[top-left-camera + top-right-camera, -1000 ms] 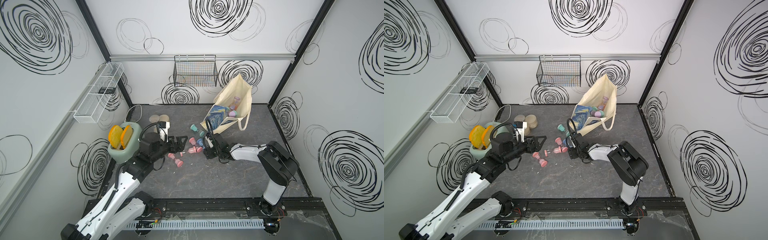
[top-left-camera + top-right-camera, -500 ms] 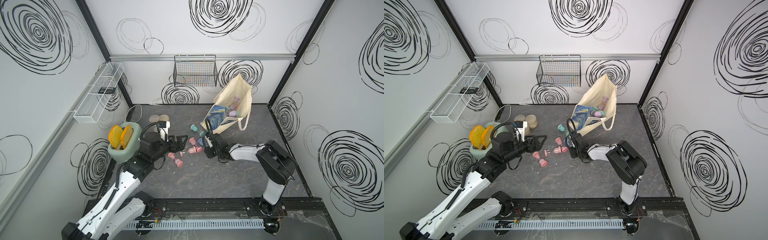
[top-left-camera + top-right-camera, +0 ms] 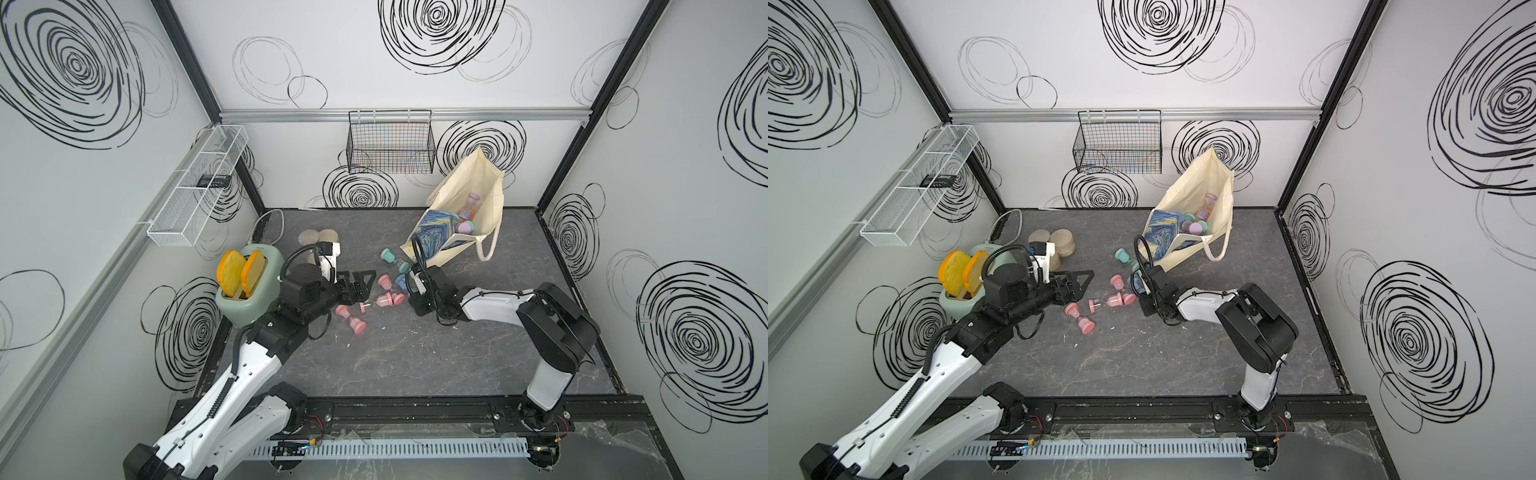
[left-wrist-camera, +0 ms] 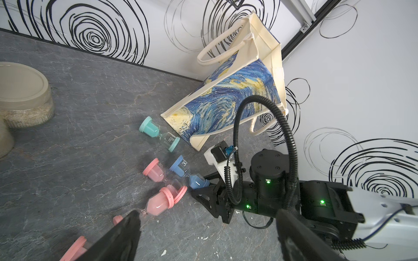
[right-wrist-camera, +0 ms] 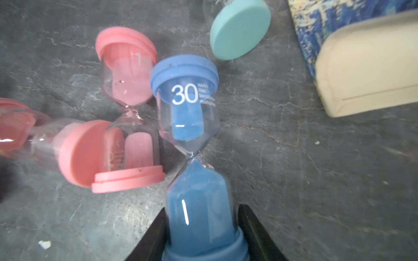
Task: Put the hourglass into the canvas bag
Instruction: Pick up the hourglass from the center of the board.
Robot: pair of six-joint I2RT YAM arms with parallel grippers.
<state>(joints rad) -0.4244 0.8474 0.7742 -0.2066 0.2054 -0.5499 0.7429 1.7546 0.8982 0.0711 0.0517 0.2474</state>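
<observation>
Evidently the right gripper (image 5: 202, 209) clamps the blue hourglass (image 5: 184, 106) between its fingers for lifting. Left gripper (image 4: 208, 213) gapes wide, empty.

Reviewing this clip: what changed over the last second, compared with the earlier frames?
The right hand closed its jaws onto one end of the blue hourglass, which is not yet lifted. The arm itself barely shifted. The left hand stayed open by the pink hourglasses; the canvas bag and the hourglasses did not move.
</observation>
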